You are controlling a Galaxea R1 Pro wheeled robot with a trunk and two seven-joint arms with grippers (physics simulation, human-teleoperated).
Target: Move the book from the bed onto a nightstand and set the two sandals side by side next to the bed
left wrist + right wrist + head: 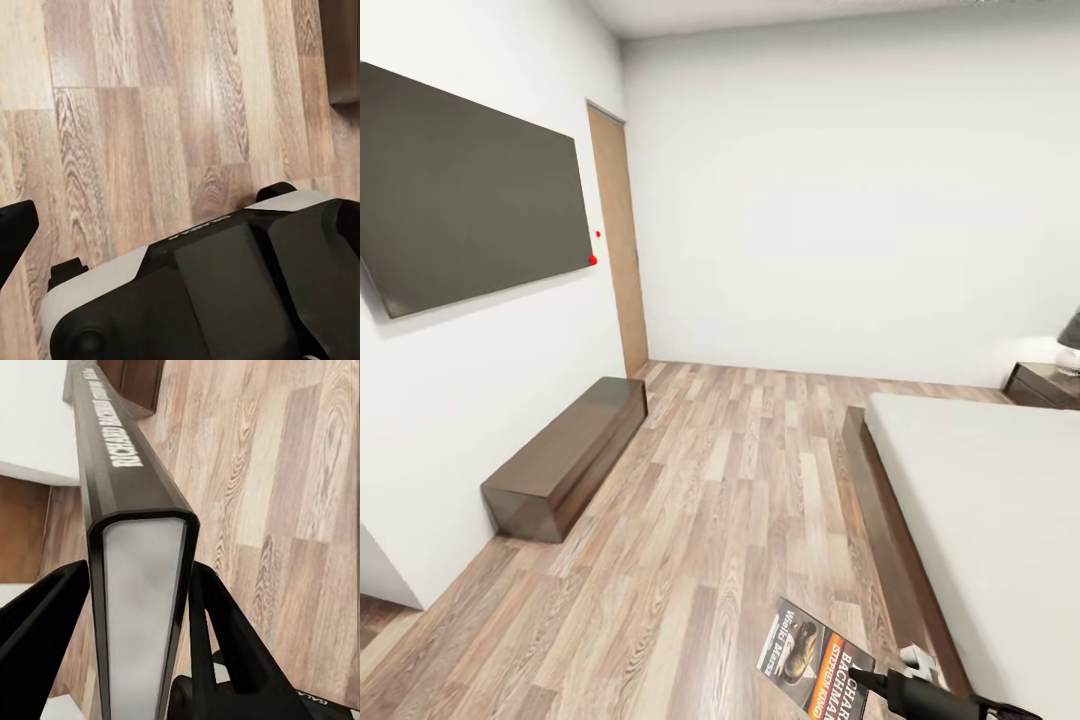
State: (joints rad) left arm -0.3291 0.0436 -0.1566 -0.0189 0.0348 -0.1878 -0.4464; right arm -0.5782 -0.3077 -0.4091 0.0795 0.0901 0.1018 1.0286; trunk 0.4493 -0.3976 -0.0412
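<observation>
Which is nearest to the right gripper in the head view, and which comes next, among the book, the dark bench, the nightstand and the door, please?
1. The book, clamped in the right gripper.
2. The dark bench, by the left wall.
3. The nightstand, past the bed, far right.
4. The door, far left corner.

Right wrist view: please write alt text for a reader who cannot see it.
The right gripper has its jaws shut on the book, seen edge-on with pale pages and a dark spine lettered in white. Below lie the wood-plank floor and a corner of the bed.
</observation>
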